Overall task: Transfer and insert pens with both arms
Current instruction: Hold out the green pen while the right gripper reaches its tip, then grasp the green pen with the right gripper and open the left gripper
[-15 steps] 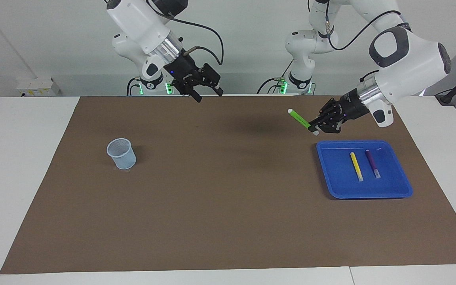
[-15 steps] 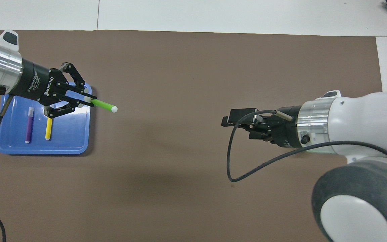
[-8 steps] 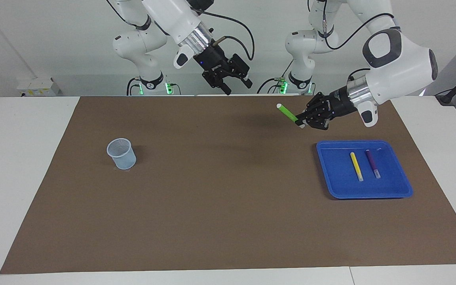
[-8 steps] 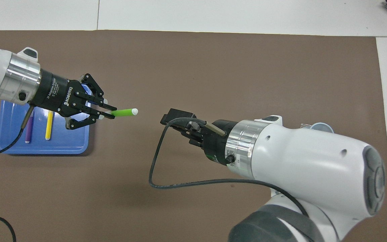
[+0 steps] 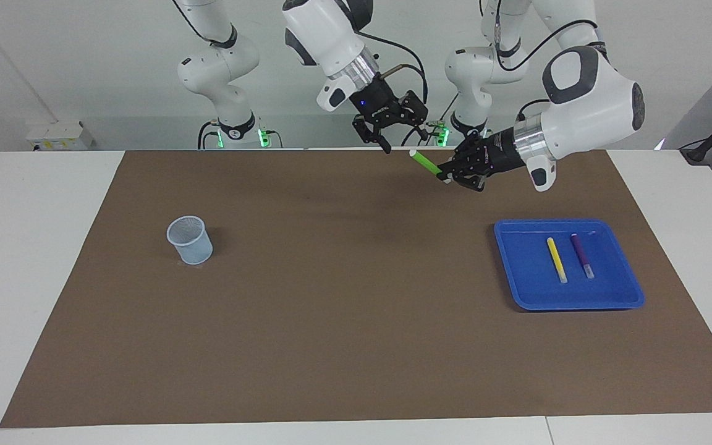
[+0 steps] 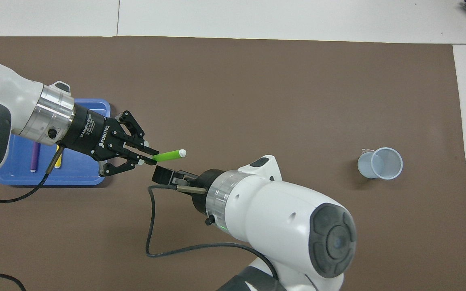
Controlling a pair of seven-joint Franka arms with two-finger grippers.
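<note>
- White wall; brown mat (image 5: 356, 346) covers the table.
- Left gripper (image 5: 444, 177) clamped on the green pen (image 5: 424, 162), held in the air over the mat's middle at the robots' edge. In the last second it has carried the pen away from the tray (image 5: 517, 290) toward the right arm.
- Right gripper (image 5: 402, 139), fingers apart and empty, has swung in from its own end; it now sits just beside the pen's free tip, not touching.
- Reads as a handover about to happen; right must close on the free half.
- Yellow pen (image 5: 557, 259) and purple pen (image 5: 581, 253) lie in the tray.
- Cup (image 5: 189, 240) stands at the right arm's end, no pens in it yet.
</note>
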